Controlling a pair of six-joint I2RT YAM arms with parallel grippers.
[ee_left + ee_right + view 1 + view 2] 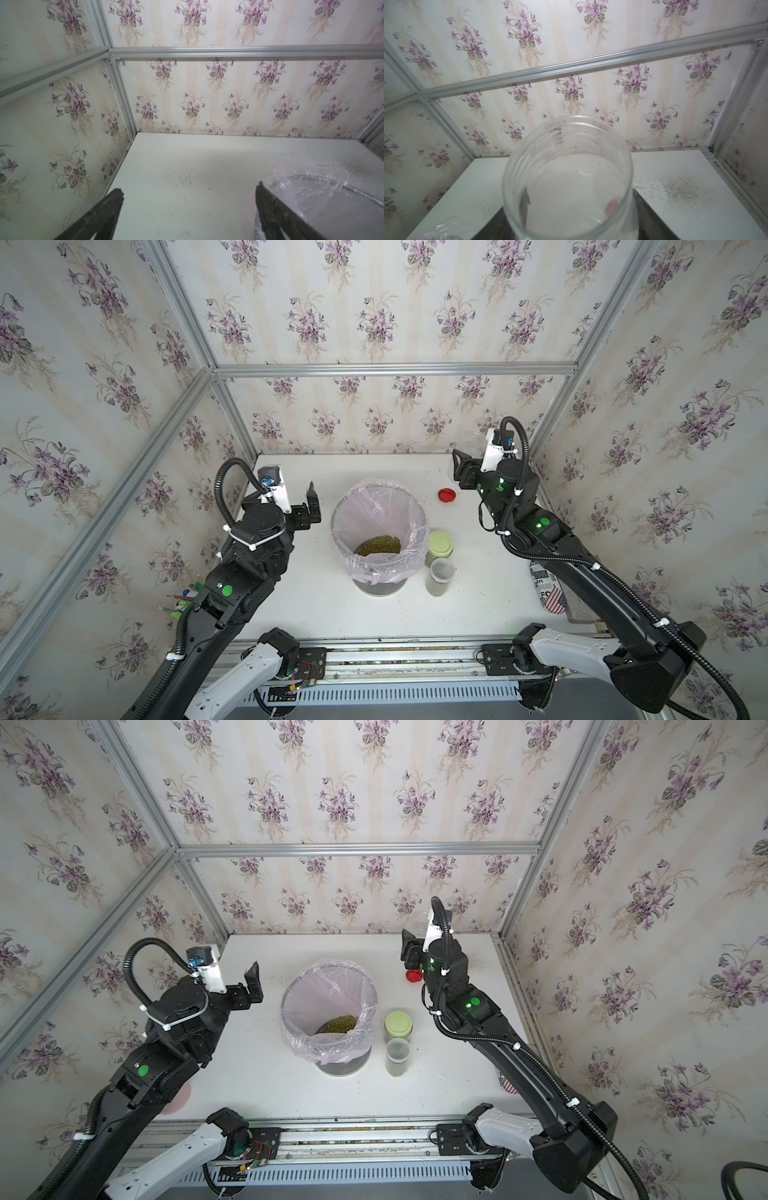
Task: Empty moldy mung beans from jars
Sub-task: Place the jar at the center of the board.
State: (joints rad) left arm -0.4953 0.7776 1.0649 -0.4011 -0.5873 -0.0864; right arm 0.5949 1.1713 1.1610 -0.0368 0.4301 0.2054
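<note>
Mung beans [379,545] lie in the lined bin [345,526]; right tool [582,197] clamped on an empty jar [571,145]; left tool [189,188] spread apart, empty.

Robot test booth, home-styled: silver aluminium-profile frame [390,369] is holding cream wallpaper panels with purple violet bouquets [374,323] around a flat white tabletop [291,605]; a slotted metal base rail [395,659] is carrying two black-and-white robot arms [582,568].
</note>
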